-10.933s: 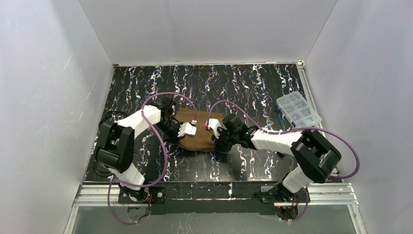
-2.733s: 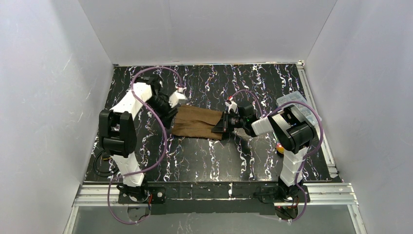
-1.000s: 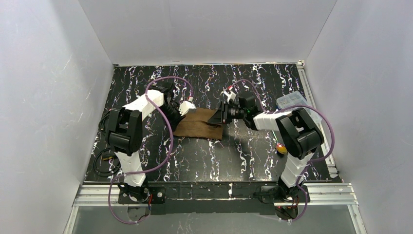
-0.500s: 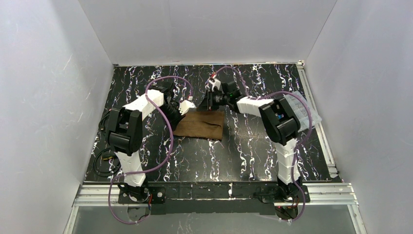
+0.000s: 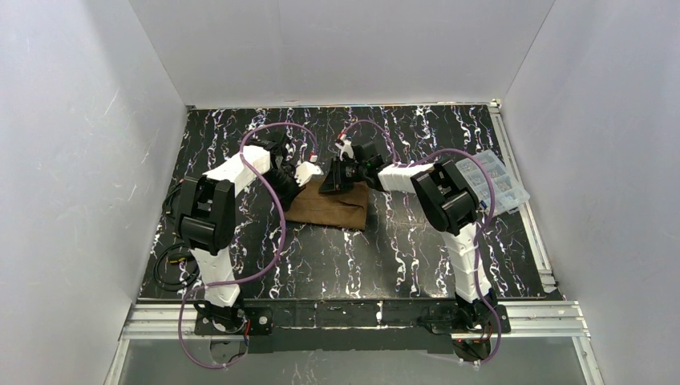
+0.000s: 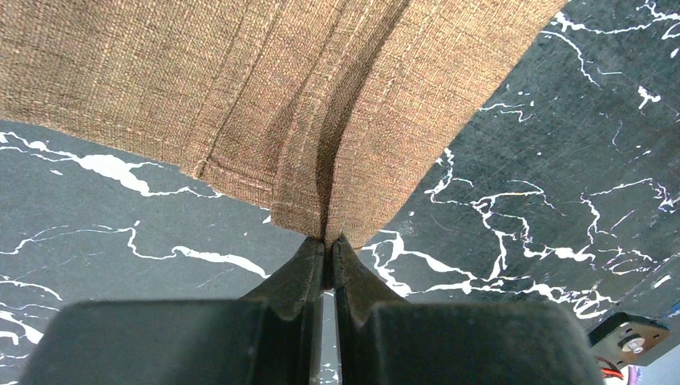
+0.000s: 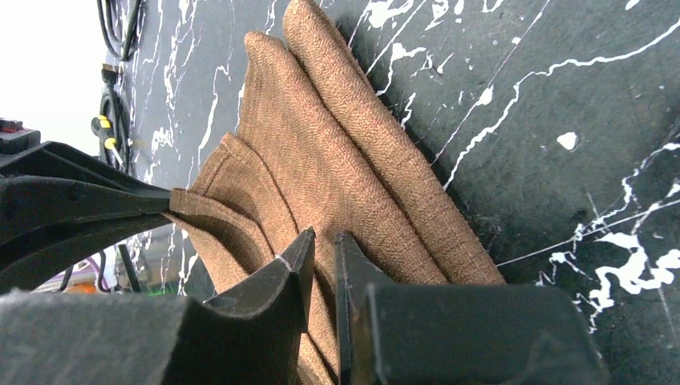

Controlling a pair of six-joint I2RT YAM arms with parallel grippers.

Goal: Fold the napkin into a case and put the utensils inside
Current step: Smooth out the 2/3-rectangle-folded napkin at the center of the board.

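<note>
Black marbled tabletop (image 5: 337,257): left gripper (image 6: 327,241) pinches the brown napkin (image 6: 321,96) by its edge, likely steadying it for folding; right gripper (image 7: 325,241), jaws nearly together, straddles a fold, grip uncertain.

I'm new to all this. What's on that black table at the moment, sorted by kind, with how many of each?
Robot arms: 2 (left arm, right arm)
Brown napkin: 1
Clear compartment box: 1
Utensils: 0 in view
Total: 4, plus black cables and a yellow-and-black item at the left
</note>
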